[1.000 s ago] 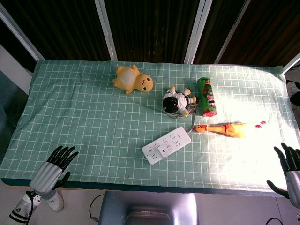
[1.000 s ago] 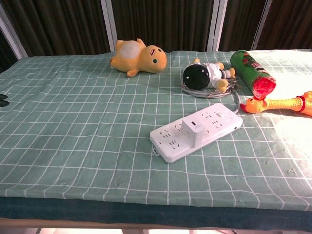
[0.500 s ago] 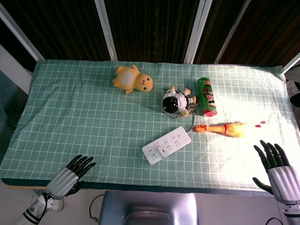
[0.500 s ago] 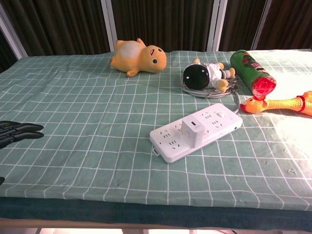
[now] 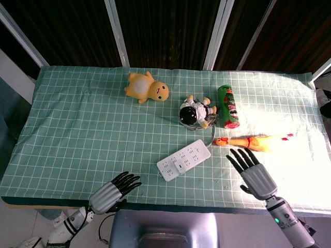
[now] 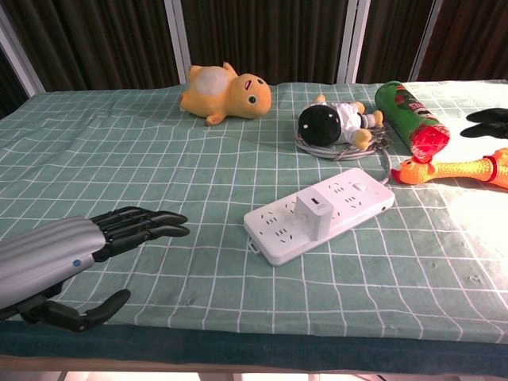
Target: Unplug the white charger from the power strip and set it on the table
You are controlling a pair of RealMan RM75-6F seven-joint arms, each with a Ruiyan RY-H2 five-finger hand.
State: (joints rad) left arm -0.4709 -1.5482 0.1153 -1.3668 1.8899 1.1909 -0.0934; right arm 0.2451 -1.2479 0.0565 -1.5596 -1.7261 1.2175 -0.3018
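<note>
The white power strip lies at an angle on the green checked cloth, near the front middle. A white cube charger stands plugged into it. My left hand hovers at the front edge, left of the strip, fingers stretched out and holding nothing. My right hand floats just right of the strip, fingers spread and empty; in the chest view only its dark fingertips show at the right edge. Neither hand touches the strip.
A yellow plush dinosaur lies at the back. Behind the strip an astronaut toy sits on the coiled cable. Right of them lie a green can and a rubber chicken.
Both hands have moved inward from the table's front corners toward the power strip. The left now shows large in the chest view. Strip and charger have not moved.
</note>
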